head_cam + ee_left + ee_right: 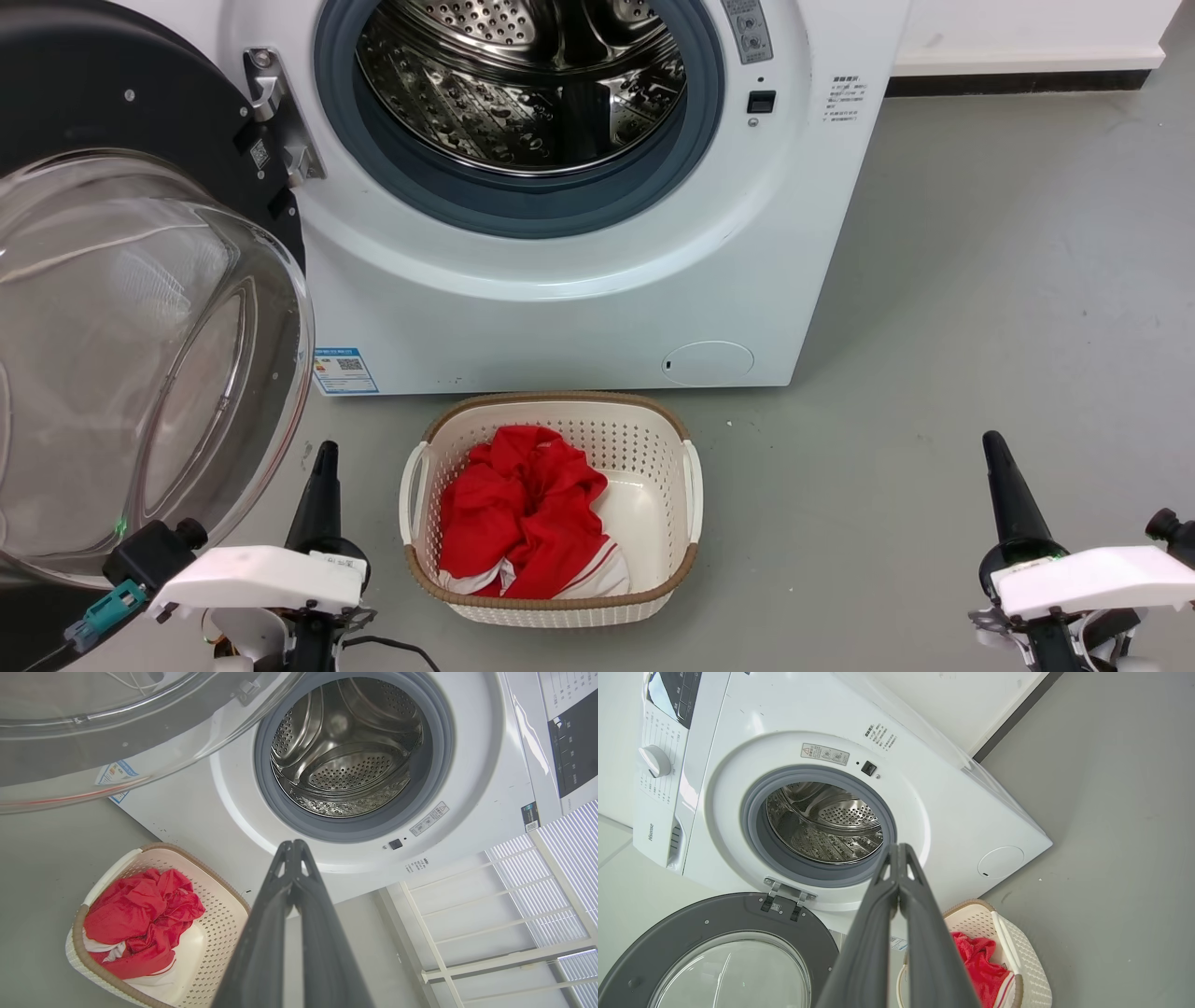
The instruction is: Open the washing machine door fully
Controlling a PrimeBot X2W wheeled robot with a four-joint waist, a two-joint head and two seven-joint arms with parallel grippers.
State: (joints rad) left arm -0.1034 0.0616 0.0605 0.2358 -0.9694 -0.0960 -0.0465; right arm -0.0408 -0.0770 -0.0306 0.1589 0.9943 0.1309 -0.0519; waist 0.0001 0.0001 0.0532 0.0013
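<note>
Grey concrete floor and a white wall frame a laundry corner where the job looks all but finished. At far left, the washing machine door stands wide on its hinge, its glossy black ring turned well away from the opening and its clear bulging glass bowl facing the camera. Whether the hinge allows any further travel cannot be told; at most a last nudge appears to remain.

Just below the bowl, the left gripper hovers with its two dark fingers pressed together and nothing between them, clear of the door.

At centre, the washing machine shows its grey gasket and perforated steel drum fully exposed and unobstructed. A cream basket holding a red garment sits on the floor just before it.

At right, the right gripper likewise hangs pinched closed and empty, well apart from the machine.
</note>
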